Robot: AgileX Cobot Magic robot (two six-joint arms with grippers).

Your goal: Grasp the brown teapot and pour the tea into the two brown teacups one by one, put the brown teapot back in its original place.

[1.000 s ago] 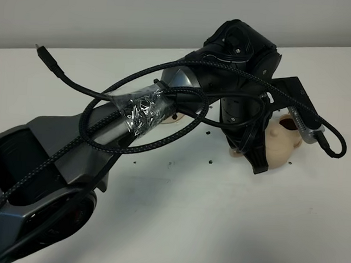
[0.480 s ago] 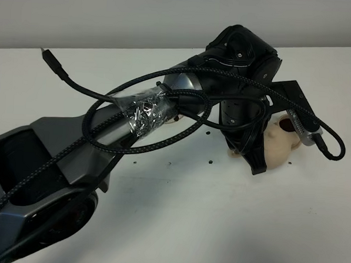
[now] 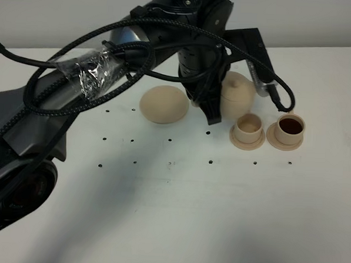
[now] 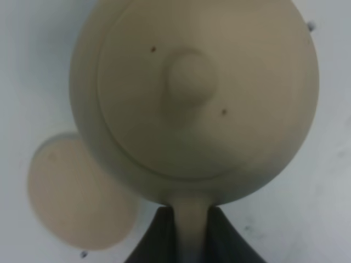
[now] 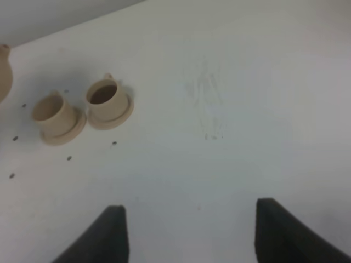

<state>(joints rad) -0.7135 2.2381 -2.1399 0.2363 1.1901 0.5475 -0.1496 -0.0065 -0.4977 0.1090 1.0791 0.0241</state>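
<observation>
My left gripper (image 3: 215,110) is shut on the loop handle of the brown teapot (image 3: 237,93), which is upright between the wide saucer (image 3: 164,104) and the cups. In the left wrist view the teapot (image 4: 192,93) fills the frame, its handle is pinched between my fingers (image 4: 159,241), and the wide saucer (image 4: 77,200) lies bare beside it. Two teacups stand on small saucers. The right one (image 3: 288,128) holds dark tea; the left one (image 3: 249,129) looks pale inside. My right gripper (image 5: 189,235) is open and empty above the table, away from the cups (image 5: 107,98).
The white table (image 3: 177,214) has small dark holes across its middle. The left arm's black cables (image 3: 79,50) loop over the table's left half. The teapot's edge shows in the right wrist view (image 5: 3,71).
The left arm has swung back and to the left with the teapot, away from above the cups. Both cups now show, the right one with tea in it.
</observation>
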